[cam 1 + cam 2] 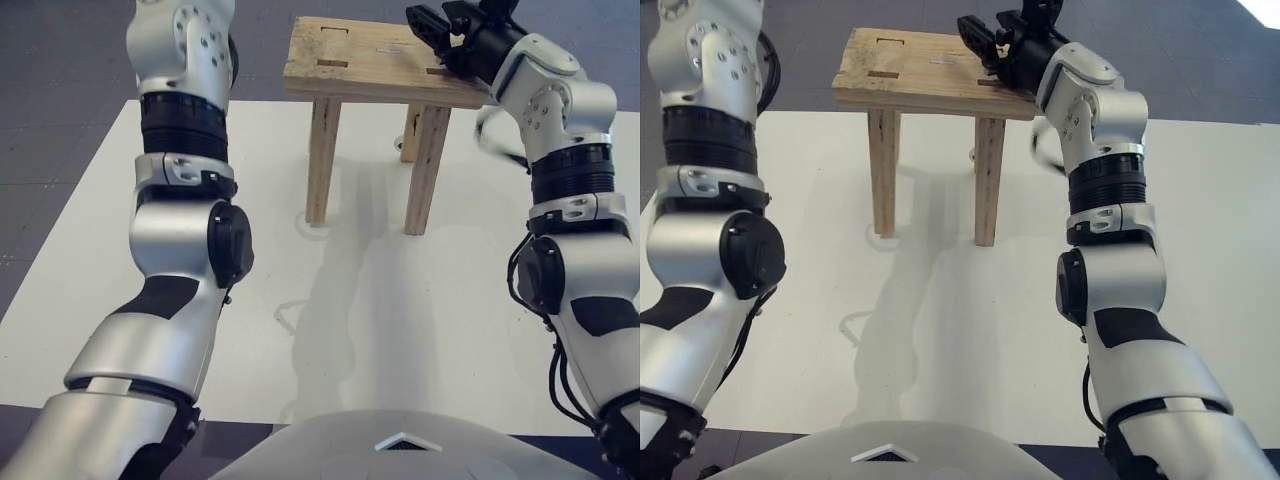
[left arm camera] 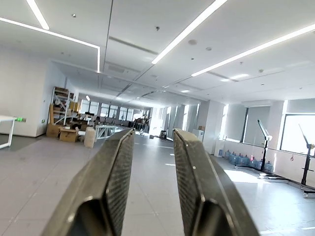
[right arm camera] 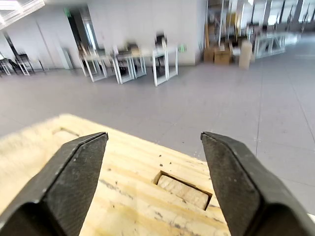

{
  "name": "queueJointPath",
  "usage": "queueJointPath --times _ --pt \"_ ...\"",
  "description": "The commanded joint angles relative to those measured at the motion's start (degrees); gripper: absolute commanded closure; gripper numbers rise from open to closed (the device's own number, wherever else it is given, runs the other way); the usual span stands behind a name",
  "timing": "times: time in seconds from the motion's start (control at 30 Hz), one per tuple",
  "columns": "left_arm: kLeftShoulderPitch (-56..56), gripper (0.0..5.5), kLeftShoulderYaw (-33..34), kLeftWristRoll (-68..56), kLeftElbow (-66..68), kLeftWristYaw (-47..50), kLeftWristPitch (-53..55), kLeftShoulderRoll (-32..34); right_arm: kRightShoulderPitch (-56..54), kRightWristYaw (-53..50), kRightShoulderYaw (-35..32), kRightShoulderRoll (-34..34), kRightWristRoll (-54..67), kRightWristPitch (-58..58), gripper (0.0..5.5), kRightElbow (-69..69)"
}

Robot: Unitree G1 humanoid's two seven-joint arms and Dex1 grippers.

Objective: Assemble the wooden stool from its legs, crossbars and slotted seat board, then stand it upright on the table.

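The wooden stool [image 1: 370, 62] stands upright at the far middle of the white table [image 1: 430, 330]. Its slotted seat board is on top, with its legs [image 1: 321, 160] under it. My right gripper [image 1: 430, 30] hovers open just over the seat's right end, with nothing between its fingers. In the right wrist view the right gripper [image 3: 153, 140] straddles a slot [image 3: 183, 189] filled by a leg's tenon. My left arm [image 1: 185, 150] is raised at the table's left side. The left gripper [image 2: 152, 187] points up into the room, open and holding nothing.
The table's near and middle surface [image 1: 970, 340] is bare white. Dark floor [image 1: 60, 120] surrounds the table on the left and behind. Shelves, desks and boxes stand far off in the room.
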Motion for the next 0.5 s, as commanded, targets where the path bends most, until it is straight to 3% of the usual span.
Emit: queueJointPath --times 0.03,0.3,0.5 --pt "8.0 4.08 -1.3 -0.8 -10.6 1.8 7.7 -2.0 12.0 1.6 1.1 0.8 -0.8 10.5 2.01 3.1" --pt "15.9 4.08 -3.1 -0.2 -19.1 1.2 13.6 -2.8 4.0 -5.1 -10.7 1.2 9.9 15.7 2.01 -22.9" --pt "20.6 4.08 1.8 -1.4 -28.2 3.5 7.6 -3.4 6.1 -11.9 -18.4 -0.1 14.6 16.8 2.01 -39.4"
